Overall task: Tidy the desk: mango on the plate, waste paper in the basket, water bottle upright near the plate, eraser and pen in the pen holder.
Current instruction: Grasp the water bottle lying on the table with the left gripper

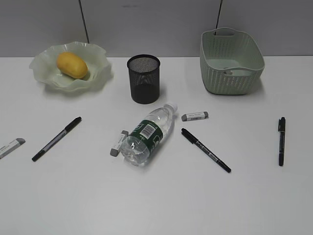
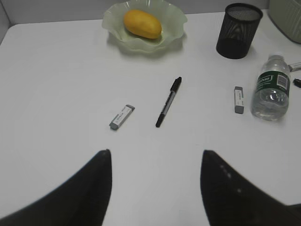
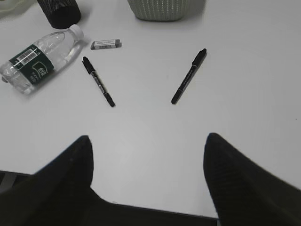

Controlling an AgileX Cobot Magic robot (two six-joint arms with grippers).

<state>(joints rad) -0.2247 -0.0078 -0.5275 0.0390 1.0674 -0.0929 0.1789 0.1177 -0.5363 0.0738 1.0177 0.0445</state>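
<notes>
The left gripper [image 2: 155,188] is hanging with its dark, matte jaws spread wide and nothing between them. Just ahead of it are lying a small grey-and-white block eraser [image 2: 122,117] and a slim black marker pen [image 2: 168,101]; further ahead the smooth yellow-orange oval mango [image 2: 142,23] is already sitting in the pale green translucent plate [image 2: 176,21] with the wavy ruffled rim, so that step looks done. Off to the gripper's front right, the black wire-mesh cylindrical pen holder [image 2: 238,30] is standing upright and, as far as can be seen, is holding nothing.

The right gripper [image 3: 148,183] is likewise gaping wide and empty. Ahead of it two more black pens [image 3: 188,76] [image 3: 98,87] are lying flat, well apart from each other. Beyond the left one another grey eraser [image 3: 106,44] is resting, and to the gripper's far front left the clear plastic water bottle [image 3: 37,63] with white cap and dark green label is lying on its side, waiting to be stood up. A fourth eraser [image 1: 118,143] is touching the bottle's flank.

Straight ahead, the pale green perforated plastic basket [image 3: 160,9] is standing; something pale is showing inside it in the exterior view, but I cannot tell whether that is the waste paper. None is lying on the plain white desk [image 1: 156,196].
</notes>
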